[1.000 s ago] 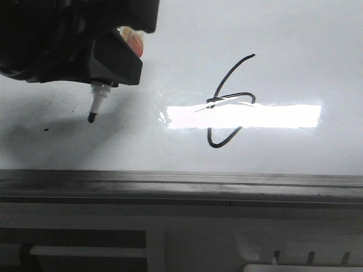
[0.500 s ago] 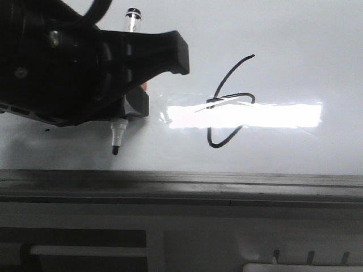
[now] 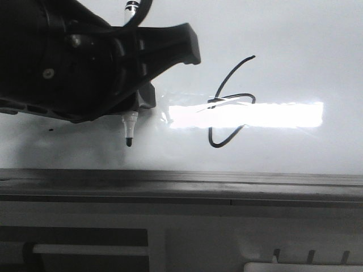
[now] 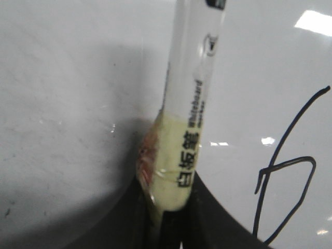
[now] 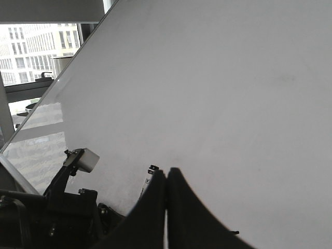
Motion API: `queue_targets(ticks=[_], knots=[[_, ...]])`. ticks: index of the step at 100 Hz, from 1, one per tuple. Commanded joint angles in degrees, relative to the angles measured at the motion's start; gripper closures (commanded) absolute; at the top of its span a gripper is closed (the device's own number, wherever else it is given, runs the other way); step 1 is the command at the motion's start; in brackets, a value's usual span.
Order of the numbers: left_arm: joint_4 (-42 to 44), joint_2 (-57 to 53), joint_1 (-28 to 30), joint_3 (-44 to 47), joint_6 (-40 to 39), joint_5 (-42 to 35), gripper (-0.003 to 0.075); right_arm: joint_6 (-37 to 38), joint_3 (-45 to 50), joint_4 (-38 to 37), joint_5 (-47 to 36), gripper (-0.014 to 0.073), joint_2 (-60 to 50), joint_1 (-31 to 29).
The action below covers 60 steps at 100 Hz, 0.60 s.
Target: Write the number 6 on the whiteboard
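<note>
Left gripper [image 3: 135, 105] clamped on marker [image 4: 189, 114] at taped mid-barrel (light, stiff, slick); number 6 [image 3: 229, 102] beside tip, on whiteboard [image 3: 295, 45].

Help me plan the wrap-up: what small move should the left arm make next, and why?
Probably draw the left hand and its marker back from the whiteboard. The number 6 looks complete, and the marker tip sits beside it, off the line.
</note>
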Motion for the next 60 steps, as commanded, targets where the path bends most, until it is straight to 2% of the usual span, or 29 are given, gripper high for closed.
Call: queue_targets(ticks=[1, 38, 45, 60], knots=[[-1.0, 1.0, 0.8, -0.6, -0.6, -3.3, 0.0739, -0.1, -1.5, -0.2, -0.5, 0.0659, 0.3, 0.0], [-1.0, 1.1, 0.8, -0.6, -0.6, -3.3, 0.0726, -0.1, -1.5, -0.2, -0.5, 0.0659, 0.3, 0.0], [-1.0, 1.1, 0.8, -0.6, -0.6, -3.3, 0.0669, -0.1, -1.5, -0.2, -0.5, 0.0659, 0.3, 0.0], [-1.0, 1.1, 0.8, -0.6, -0.6, -3.5, 0.0466, -0.1, -1.5, -0.2, -0.5, 0.0659, 0.3, 0.0]])
